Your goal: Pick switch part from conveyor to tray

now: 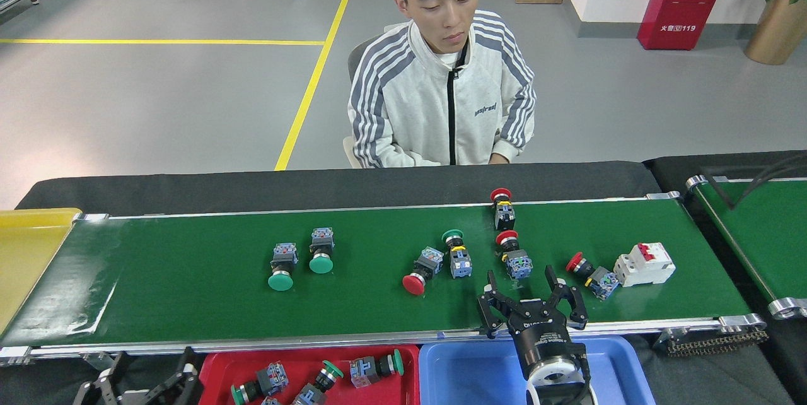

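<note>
The conveyor (189,291) carries several switch parts lying on their sides: two green-capped ones (280,266) at the left, a red one (421,271) and a green one (456,253) in the middle, and three red ones (514,257) further right. A white breaker (644,263) lies at the right end. My right gripper (520,277) hangs open and empty over the belt's front edge, just in front of the red switch part. My left gripper (151,364) is open and empty at the bottom left, beside the red tray (217,364), which holds several switch parts.
An empty blue tray (466,370) sits under my right arm. A person (441,89) sits behind the conveyor, hands out of sight. A yellow chute (25,253) adjoins the belt's left end. A second green belt (763,234) with black cables lies at the right.
</note>
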Tool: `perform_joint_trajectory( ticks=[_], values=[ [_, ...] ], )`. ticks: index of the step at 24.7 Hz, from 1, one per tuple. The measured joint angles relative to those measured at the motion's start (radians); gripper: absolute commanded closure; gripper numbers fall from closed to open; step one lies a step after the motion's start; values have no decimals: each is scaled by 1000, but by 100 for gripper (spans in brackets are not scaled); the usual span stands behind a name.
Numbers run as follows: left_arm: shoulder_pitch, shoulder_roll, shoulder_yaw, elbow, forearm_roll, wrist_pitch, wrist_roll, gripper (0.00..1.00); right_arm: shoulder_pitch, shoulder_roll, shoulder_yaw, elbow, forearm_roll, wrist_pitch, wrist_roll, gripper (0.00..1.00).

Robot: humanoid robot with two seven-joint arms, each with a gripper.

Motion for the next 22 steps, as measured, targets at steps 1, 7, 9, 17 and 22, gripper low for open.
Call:
perform_joint_trajectory(
  ticks=[1,7,9,17,22],
  values=[
    [-27,10,-21,19,-15,-14,0,0,-14,4,0,19,0,1,1,1],
    [-210,44,-99,228,-63,-35,-20,0,-138,46,18,192,-3,24,3,38],
    [-263,49,-99,288,-68,-39,-25,0,-169,45,62,228,-3,56,5,69],
    [-351,87,-99,449,-68,7,-30,3,-182,27,164,237,-9,93,4,91],
    [-391,106,-101,538,-69,132,-30,58,-95,26,310,58,-12,29,-4,91]
  ],
)
